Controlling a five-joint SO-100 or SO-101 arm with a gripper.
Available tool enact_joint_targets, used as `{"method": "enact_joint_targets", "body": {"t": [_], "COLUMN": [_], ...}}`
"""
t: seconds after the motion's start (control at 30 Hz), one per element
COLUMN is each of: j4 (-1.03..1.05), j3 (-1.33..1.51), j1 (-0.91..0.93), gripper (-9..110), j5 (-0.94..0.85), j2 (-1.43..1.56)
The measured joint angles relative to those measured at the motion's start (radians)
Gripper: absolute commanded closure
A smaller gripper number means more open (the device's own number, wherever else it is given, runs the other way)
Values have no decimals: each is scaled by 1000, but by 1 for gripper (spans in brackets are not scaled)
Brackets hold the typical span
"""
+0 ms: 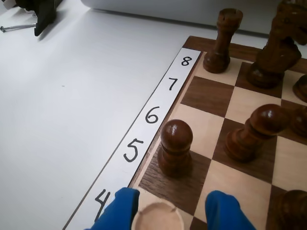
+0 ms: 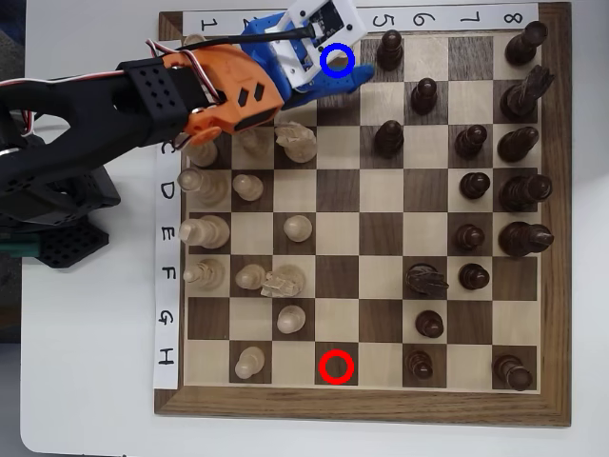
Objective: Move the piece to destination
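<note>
Blue claw (image 1: 172, 211) fingers are seen at the bottom edge of the wrist view, one on each side of the piece (image 1: 157, 216), whose pale round top sits between them; whether the pads press on it cannot be told, though the fingers stand close about it. In the overhead view the claw (image 2: 333, 69) is placed over the top row of the chessboard (image 2: 362, 405), at the blue ring (image 2: 337, 60) that marks the destination, by the strip label 4. The piece itself is hidden there under the blue fingers.

Just beyond the piece in the wrist view, a dark pawn (image 1: 175, 146) is stood on a dark square beside the label 5. Further right, another dark pawn (image 1: 254, 132) is seen. At the far corner, by the label 8, a dark rook (image 1: 223, 40) and a dark knight (image 1: 280, 43) are stood.

In the overhead view the orange and black arm (image 2: 190, 90) is stretched in from the left over the white worktop (image 2: 95, 381). A red ring (image 2: 336, 367) is drawn on a square in the bottom row, well apart from the claw.
</note>
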Motion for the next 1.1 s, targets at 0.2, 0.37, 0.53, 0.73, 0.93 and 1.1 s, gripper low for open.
{"method": "enact_joint_targets", "body": {"t": [0.2, 0.37, 0.53, 0.73, 0.93, 1.1], "j4": [71, 141, 221, 331, 514, 750], "j3": [-11, -40, -66, -84, -153, -282], "j1": [-2, -2, -3, -34, -71, -112], "gripper": [78, 78, 78, 78, 80, 81], "j5": [0, 6, 6, 6, 6, -15], "j2": [8, 49, 112, 196, 295, 357]}}
